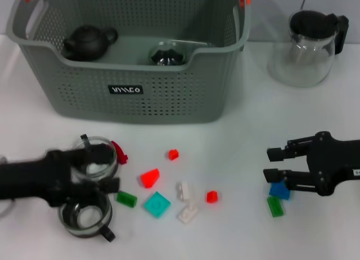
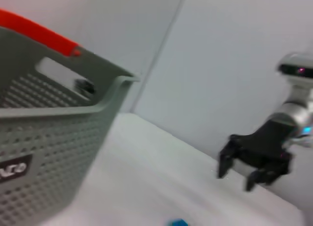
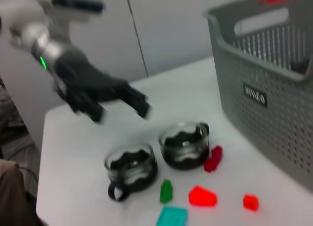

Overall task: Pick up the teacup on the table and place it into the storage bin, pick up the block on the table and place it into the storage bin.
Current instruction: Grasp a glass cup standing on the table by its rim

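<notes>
Two glass teacups (image 1: 95,161) (image 1: 85,215) sit on the worktop (image 1: 236,136) in front of the storage bin (image 1: 129,57), near its left corner. My left hand (image 1: 107,170) hovers between and over them, fingers spread, gripping nothing. My right hand (image 1: 274,164) is released too, just above a blue block (image 1: 279,190). Loose blocks scattered between the hands.

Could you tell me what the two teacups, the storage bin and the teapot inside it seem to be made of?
The teacups look like clear glass: the table shows through their walls, and each has a dark handle. The storage bin looks like matte grey-green moulded plastic, with regular perforations and orange clips. The teapot is dark and dull, perhaps clay or ceramic; the look leaves that open.
</notes>
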Action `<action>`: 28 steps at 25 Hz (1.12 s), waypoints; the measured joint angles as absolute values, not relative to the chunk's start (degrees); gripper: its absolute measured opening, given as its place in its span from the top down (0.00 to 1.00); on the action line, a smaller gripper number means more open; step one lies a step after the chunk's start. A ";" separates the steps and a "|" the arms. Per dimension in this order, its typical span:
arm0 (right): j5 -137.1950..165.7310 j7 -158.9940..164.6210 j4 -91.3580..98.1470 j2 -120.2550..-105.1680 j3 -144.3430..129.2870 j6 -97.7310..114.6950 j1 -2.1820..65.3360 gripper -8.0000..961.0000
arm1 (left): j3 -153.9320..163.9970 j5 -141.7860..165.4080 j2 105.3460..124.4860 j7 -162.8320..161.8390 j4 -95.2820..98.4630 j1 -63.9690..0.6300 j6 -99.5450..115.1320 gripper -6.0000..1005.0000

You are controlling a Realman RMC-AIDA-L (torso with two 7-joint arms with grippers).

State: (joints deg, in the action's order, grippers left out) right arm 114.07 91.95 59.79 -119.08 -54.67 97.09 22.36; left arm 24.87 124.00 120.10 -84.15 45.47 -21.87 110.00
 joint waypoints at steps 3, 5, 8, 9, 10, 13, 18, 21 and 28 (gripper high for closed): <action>116.80 93.41 59.82 -119.15 -54.47 97.45 23.33 0.51 | 29.25 125.14 119.83 -98.80 61.34 -22.85 116.13 0.17; 118.81 94.45 59.71 -119.31 -54.47 97.45 24.23 0.51 | 33.09 126.05 119.65 -104.59 68.47 -23.36 116.73 0.18; 121.54 95.32 59.62 -119.55 -54.62 97.39 25.26 0.51 | 42.51 129.45 119.57 -115.93 80.12 -25.13 116.99 0.19; 122.22 95.38 59.57 -119.60 -54.64 97.40 25.43 0.51 | 46.52 131.62 119.62 -121.09 83.46 -26.35 117.00 0.20; 122.68 95.38 59.45 -119.62 -54.55 97.39 25.50 0.51 | 49.25 133.60 119.69 -125.03 85.44 -27.38 116.99 0.20; 123.50 95.38 58.89 -119.70 -54.27 97.35 25.61 0.51 | 56.71 141.06 120.38 -136.41 88.18 -32.18 116.68 0.20; 124.05 95.37 58.80 -119.69 -54.16 97.41 25.92 0.51 | 65.34 154.05 123.80 -140.73 88.35 -37.39 113.46 0.21; 124.37 95.36 58.76 -119.71 -54.14 97.43 26.34 0.51 | 70.95 158.32 124.22 -141.03 87.77 -37.20 108.22 0.21; 124.74 95.37 57.40 -119.68 -54.14 97.25 27.09 0.51 | 73.64 160.60 124.10 -141.86 80.36 -36.96 100.52 0.22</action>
State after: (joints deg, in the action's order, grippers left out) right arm 124.74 95.37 57.40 -119.68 -54.14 97.25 27.09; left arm 73.64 160.60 124.10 -141.86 80.36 -36.96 100.52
